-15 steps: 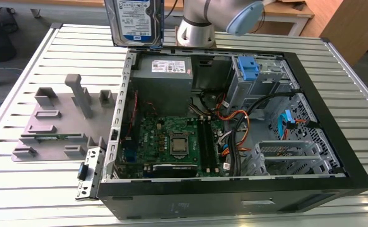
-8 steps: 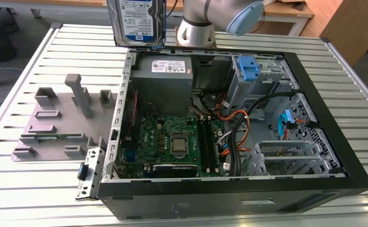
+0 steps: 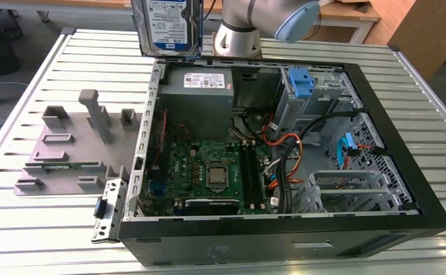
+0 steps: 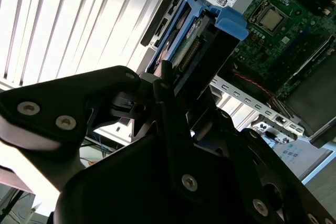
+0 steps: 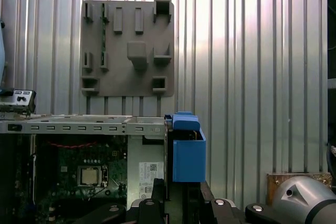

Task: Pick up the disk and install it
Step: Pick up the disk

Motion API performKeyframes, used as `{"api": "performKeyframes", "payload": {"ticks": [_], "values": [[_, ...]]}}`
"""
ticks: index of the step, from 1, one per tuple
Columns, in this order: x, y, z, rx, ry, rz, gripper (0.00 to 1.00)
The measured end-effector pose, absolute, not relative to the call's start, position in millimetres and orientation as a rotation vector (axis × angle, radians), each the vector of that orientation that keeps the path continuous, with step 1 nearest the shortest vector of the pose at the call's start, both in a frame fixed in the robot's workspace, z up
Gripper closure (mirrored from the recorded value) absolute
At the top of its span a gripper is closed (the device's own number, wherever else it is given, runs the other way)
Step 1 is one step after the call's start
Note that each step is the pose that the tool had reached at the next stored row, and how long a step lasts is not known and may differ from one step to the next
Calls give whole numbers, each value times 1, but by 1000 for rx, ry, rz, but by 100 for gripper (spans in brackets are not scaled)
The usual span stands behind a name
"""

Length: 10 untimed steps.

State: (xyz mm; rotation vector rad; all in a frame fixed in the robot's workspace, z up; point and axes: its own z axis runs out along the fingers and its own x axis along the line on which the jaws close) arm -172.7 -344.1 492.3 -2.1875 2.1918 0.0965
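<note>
The disk (image 3: 168,26), a silver drive with a white-and-blue label, hangs upright in the air above the far edge of the open computer case (image 3: 142,149), at the top of the exterior view. In both wrist views its blue carrier bracket (image 4: 210,19) (image 5: 188,153) sticks out from between my black fingers (image 4: 181,119). My gripper (image 4: 173,85) (image 5: 176,205) is shut on the disk. Below it lie the slatted table and the case's corner by the grey power-supply box (image 3: 200,86).
The case lies open on its side with the motherboard (image 3: 207,172), cables and a drive cage with a blue latch (image 3: 303,83). A grey fixture plate (image 3: 70,143) sits on the slatted table (image 3: 24,114) at the exterior view's left. The arm's base (image 3: 238,34) stands behind the case.
</note>
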Motion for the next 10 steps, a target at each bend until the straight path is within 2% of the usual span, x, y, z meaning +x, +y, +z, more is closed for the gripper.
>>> {"api": "performKeyframes", "payload": {"ticks": [10], "values": [[-166,-344,492,-2187,2192,97,65]]}}
